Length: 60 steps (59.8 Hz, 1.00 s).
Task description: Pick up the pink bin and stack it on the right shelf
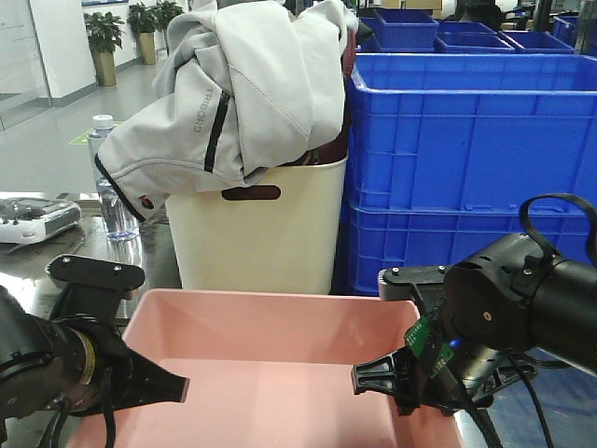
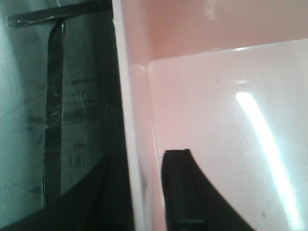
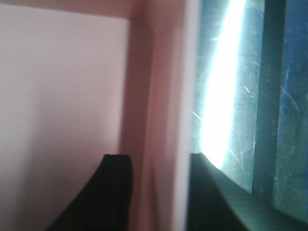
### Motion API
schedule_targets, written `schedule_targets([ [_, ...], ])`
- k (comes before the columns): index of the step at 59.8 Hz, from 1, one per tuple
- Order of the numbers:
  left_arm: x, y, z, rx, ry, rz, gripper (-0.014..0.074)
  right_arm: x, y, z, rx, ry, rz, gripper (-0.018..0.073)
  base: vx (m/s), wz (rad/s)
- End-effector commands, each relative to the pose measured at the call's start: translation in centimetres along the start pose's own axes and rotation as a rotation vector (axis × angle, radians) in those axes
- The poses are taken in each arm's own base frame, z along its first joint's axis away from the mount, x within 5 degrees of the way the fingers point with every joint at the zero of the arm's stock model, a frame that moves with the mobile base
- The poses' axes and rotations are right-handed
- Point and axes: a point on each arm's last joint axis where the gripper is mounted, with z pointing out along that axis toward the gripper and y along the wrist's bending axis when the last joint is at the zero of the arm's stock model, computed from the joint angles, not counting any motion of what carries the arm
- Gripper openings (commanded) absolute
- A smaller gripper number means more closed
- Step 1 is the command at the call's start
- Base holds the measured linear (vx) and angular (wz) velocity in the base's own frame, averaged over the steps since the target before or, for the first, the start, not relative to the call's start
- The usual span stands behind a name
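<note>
The pink bin (image 1: 280,373) fills the near foreground, and its floor shows in both wrist views (image 2: 216,120) (image 3: 62,96). It lies over the right shelf's scratched steel top (image 2: 29,120) (image 3: 231,120), which carries black tape lines. My left gripper (image 1: 154,387) (image 2: 142,154) straddles the bin's left wall, one finger inside and one outside, shut on it. At the opposite side my right gripper (image 1: 387,378) (image 3: 158,156) clamps the right wall the same way. The outer fingers are hidden in the front view.
Right behind the pink bin stands a taller cream bin (image 1: 261,233) with a grey jacket (image 1: 242,84) draped over it. Stacked blue crates (image 1: 466,168) rise at the back right. A water bottle (image 1: 112,187) and a white device (image 1: 33,219) sit at the left.
</note>
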Motion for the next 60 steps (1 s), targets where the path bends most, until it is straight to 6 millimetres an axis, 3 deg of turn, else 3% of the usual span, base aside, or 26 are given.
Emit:
schedule_targets([
  [1,-1.7,0.1,-1.9,0.038,-0.126,0.005,0.044,-1.1,-0.5,-2.2,-0.01,-0.117,-0.025,0.0433,0.0,0.0],
  [10,-1.5,0.6,-3.3,0.047,-0.123,-0.005,0.0549,-1.0,-0.9,-4.9,-0.04,-0.198,-0.022,0.0478,0.0,0.0],
  [18,-1.0,0.9,-6.4,0.112,-0.141,0.025,0.0555,0.0,-1.7,-7.9,-0.062,-0.276,-0.063,0.0477,0.0,0.0],
  [26,0.1,1.0,-10.7,0.246,-0.184,0.079,0.0555,2.8,-2.8,-10.0,-0.085,-0.338,-0.182,0.0477,0.0,0.0],
  [37,3.0,1.6,-16.3,0.464,-0.291,0.22,0.0555,8.5,-4.9,-12.3,-0.101,-0.411,-0.396,0.0477,0.0,0.0],
  [44,6.1,2.3,-17.4,0.555,-0.316,0.255,0.0555,11.7,-5.7,-12.6,-0.133,-0.422,-0.45,0.0477,0.0,0.0],
  [52,9.8,3.2,-16.9,0.594,-0.314,0.24,0.0555,14.7,-6.5,-12.7,-0.179,-0.439,-0.423,0.0477,0.0,0.0],
  [60,12.1,4.0,-16.5,0.595,-0.343,0.232,0.0555,16.9,-7.1,-12.6,-0.203,-0.458,-0.403,0.0477,0.0,0.0],
])
